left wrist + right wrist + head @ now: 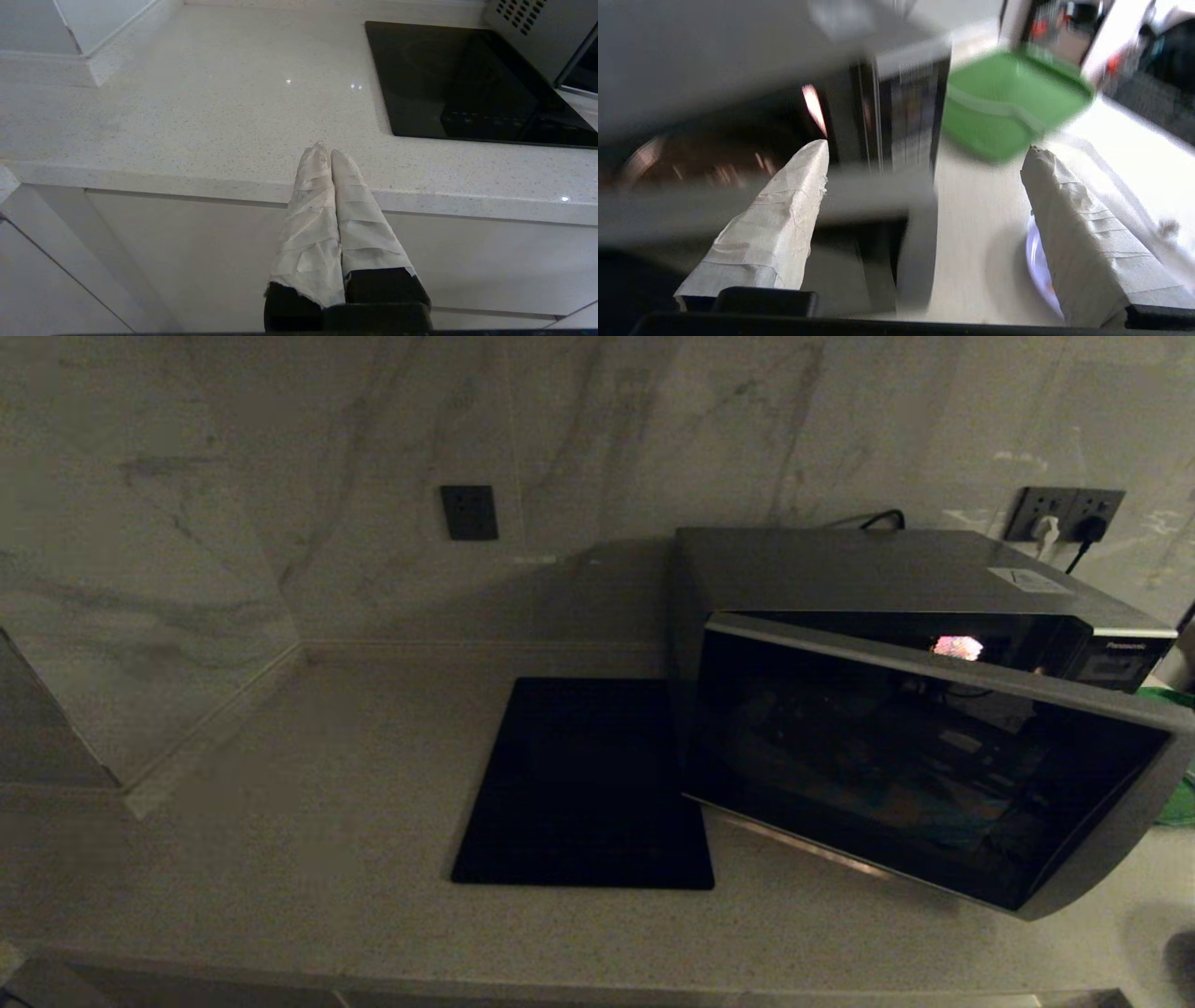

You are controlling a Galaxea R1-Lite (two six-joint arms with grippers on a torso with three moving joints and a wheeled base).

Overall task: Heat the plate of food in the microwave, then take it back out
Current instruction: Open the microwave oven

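The microwave stands at the right of the counter, its dark glass door swung partly out towards me. In the right wrist view my right gripper is open, its taped fingers spread wide in front of the door's free edge with nothing gripped between them. A sliver of the pale plate of food shows on the counter behind one finger; most of it is hidden. My left gripper is shut and empty, parked at the counter's front edge to the left.
A flat black glass cooktop lies left of the microwave. A green tray sits to the microwave's right, seen at the edge of the head view as the green tray. Wall sockets and a cable are behind the oven.
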